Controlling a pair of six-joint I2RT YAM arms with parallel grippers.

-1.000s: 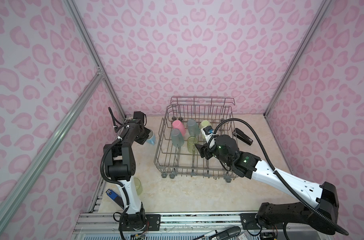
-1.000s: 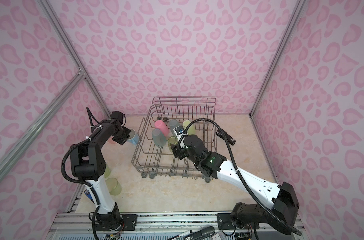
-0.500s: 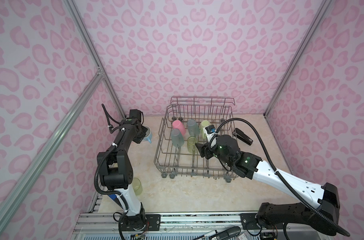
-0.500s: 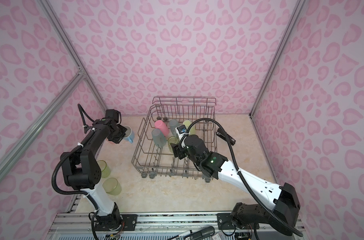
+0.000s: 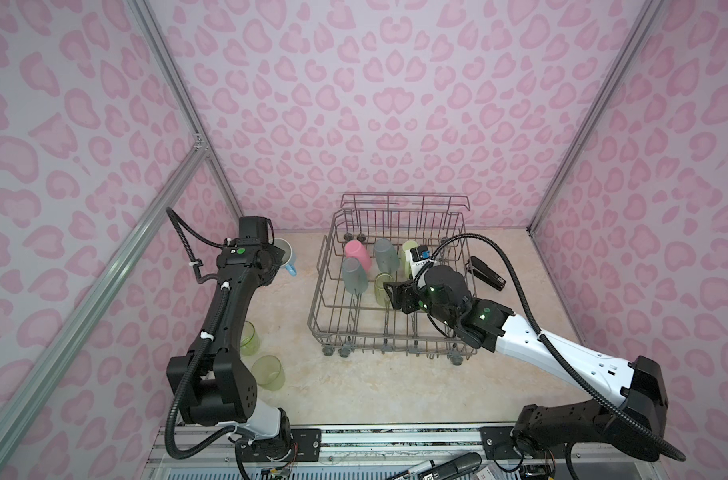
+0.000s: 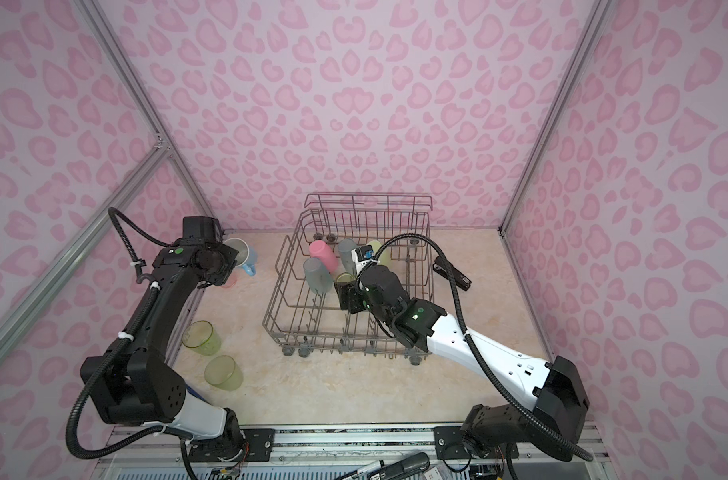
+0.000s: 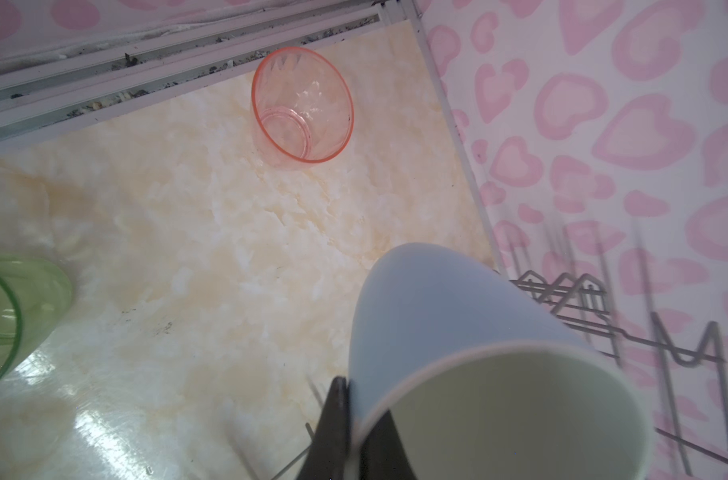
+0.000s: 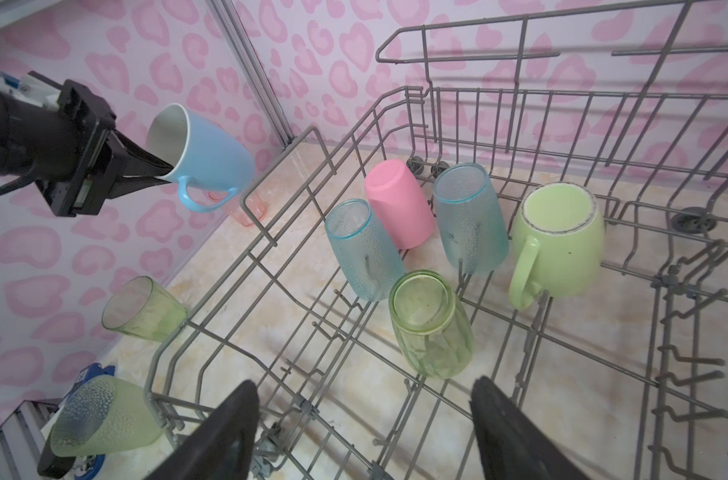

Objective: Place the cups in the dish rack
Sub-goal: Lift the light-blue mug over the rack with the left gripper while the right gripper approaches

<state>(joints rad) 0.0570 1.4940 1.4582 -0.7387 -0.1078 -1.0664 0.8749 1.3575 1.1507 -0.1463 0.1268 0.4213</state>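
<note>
Since the left end effector [image 8: 161, 174] pinches the rim of the blue mug [image 8: 215, 160], stiff, slick and likely weighty, it could pivot; the right end effector [image 8: 362, 386] hangs released.

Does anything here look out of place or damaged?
The black stapler lies on the table beside the dish rack; it is no cup, so it looks out of place. The light-green mug in the rack shows dark scuffs around its base.

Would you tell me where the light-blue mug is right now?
In a top view the light-blue mug hangs left of the dish rack, its rim pinched in the left gripper, near the salmon tumbler.
</note>
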